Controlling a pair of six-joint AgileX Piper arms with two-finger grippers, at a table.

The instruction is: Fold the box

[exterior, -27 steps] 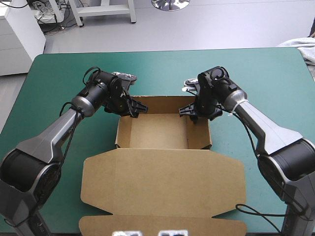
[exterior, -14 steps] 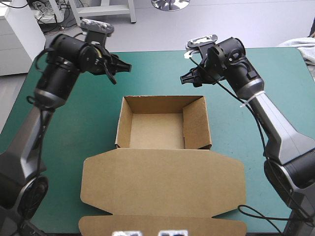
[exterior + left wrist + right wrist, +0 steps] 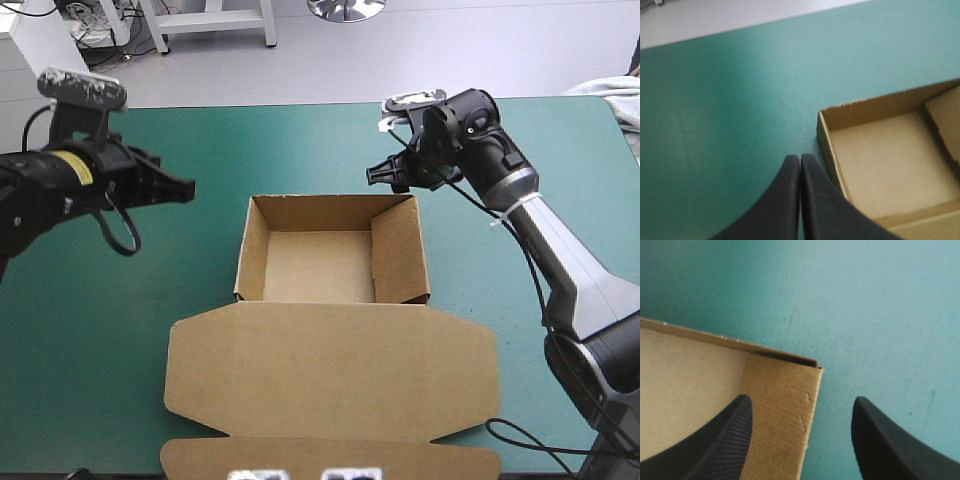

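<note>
Brown board box [image 3: 320,265], open-walled tray with flat lid [image 3: 330,375], centre frame on teal-green surface [image 3: 150,300]; left hand [image 3: 186,187] clenched empty, right hand [image 3: 377,176] released.

Brown box [image 3: 330,370], teal-green cover [image 3: 300,150], black fingers [image 3: 722,440] that look faintly ribbed

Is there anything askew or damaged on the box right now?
Slightly. The box stands as an open tray, lid flat toward the near edge, no tears visible. Its right wall shows a broader inner face than the left wall, so it seems to slant rather than stand upright.
</note>
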